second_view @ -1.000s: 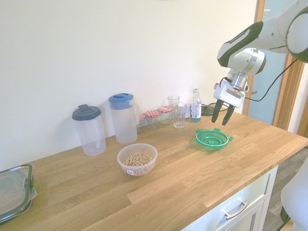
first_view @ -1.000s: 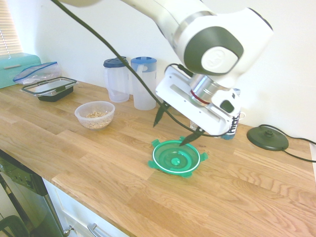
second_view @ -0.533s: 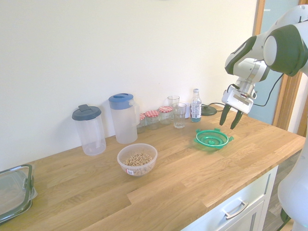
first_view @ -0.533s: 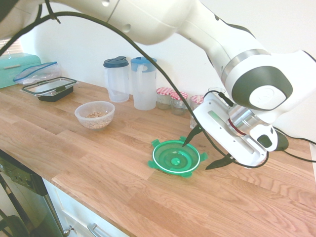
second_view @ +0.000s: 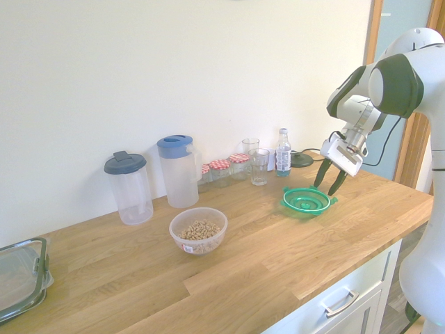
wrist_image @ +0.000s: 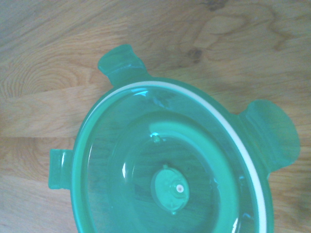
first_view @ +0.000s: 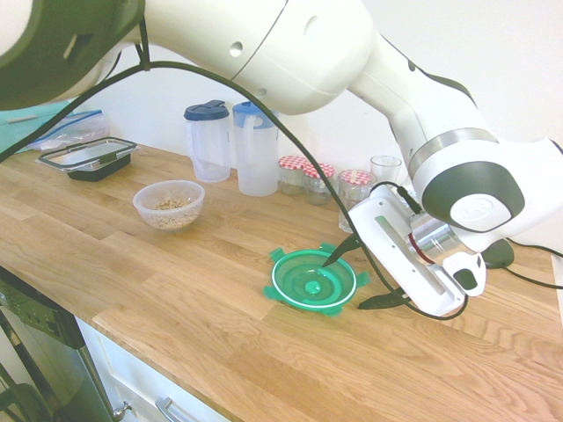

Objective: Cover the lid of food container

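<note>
One green lid (first_view: 313, 281) lies flat on the wooden worktop (first_view: 176, 281), hollow side up, its white ring and central dot showing plainly in the wrist view (wrist_image: 170, 179) (three of its clip tabs are visible there). It sits about midway between the worktop's front edge and the wall, apart from everything else.

The pincer (first_view: 356, 274) hangs tilted over the lid's edge on the side away from the bowl, its dark fingers spread wide: one tip is above the rim's far part, the other past the rim over bare wood. Neither fingertip clearly touches the lid, and nothing is pinched between them. In the second exterior view the pincer (second_view: 328, 184) stands just beyond the lid (second_view: 306, 200).

The food container (first_view: 169, 204), a whitish translucent bowl with brownish grains, stands well apart from the lid along the worktop, uncovered. Behind it, near the wall, are two tall clear jugs, one with a dark blue lid (first_view: 208, 141) and one with a lighter blue lid (first_view: 256, 147). Further along the wall stand small jars with red checked tops (first_view: 303, 178), a glass (first_view: 384, 169) and a bottle (second_view: 282, 152). A black-rimmed rectangular box (first_view: 87, 158) sits at the worktop's far end, a black disc with a cord (first_view: 494, 254) partly hidden behind the arm.

The wall is plain cream; white drawers (second_view: 334, 306) run below the worktop.
</note>
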Controlling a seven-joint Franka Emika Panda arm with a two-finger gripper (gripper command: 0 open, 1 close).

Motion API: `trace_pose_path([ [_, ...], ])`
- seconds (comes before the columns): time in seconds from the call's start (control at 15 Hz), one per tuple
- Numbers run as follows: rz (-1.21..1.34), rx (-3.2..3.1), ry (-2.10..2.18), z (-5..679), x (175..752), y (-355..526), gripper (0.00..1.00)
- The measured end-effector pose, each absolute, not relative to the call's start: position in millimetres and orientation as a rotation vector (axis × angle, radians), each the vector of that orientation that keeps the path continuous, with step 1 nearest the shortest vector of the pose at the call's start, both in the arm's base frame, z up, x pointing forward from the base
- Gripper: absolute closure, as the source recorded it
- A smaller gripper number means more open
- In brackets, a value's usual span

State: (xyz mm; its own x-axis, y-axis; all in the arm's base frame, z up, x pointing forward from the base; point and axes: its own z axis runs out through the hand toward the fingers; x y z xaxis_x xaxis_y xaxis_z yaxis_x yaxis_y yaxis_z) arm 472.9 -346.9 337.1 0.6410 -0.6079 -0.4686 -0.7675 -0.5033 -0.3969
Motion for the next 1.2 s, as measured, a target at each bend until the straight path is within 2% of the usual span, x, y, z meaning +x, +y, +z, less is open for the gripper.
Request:
trace_pose_path([
  [0.67, 0.404, -2.227, 1.018, 314.4, 485.4, -322.1, 0.00],
  [0.73, 0.406, -2.223, 1.017, 314.2, 485.2, -321.5, 1.00],
  [1.2, 0.415, -2.216, 1.017, 312.0, 483.9, -320.3, 1.00],
])
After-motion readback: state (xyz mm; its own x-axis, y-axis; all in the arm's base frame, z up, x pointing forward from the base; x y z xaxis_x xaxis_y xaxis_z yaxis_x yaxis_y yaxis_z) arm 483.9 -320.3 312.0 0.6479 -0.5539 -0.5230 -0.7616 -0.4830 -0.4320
